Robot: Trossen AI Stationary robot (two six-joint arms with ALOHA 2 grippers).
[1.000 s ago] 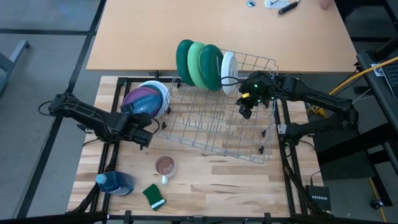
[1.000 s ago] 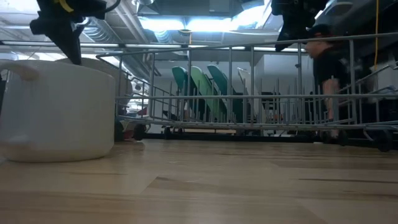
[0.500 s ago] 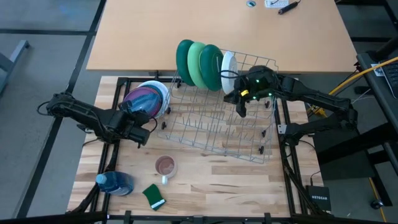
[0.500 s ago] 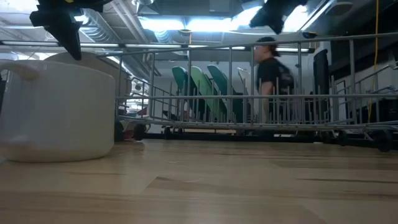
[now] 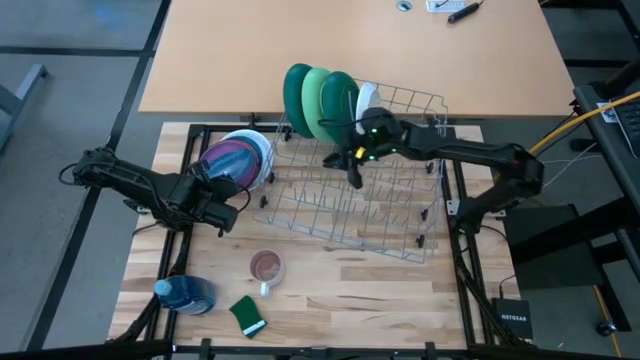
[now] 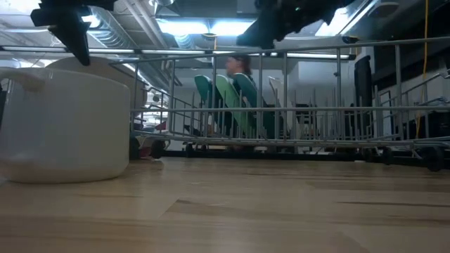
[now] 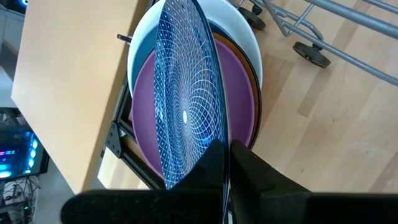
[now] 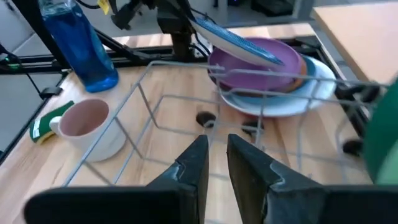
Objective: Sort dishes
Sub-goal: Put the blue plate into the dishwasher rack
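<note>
My wire rack (image 5: 350, 205) holds four plates on edge at its far end: a dark green plate (image 5: 296, 95), a light green plate (image 5: 316, 100), another dark green plate (image 5: 340, 105) and a white plate (image 5: 368, 98). My right gripper (image 5: 352, 172) hovers over the rack just in front of them, its fingers (image 8: 186, 168) a narrow gap apart on nothing. The left wrist view shows that my left gripper (image 7: 225, 163) is clamped on the rim of the blue patterned plate (image 7: 186, 106), tilted up off the purple plate (image 7: 239, 112) atop the stack (image 5: 240, 158) beside the rack.
</note>
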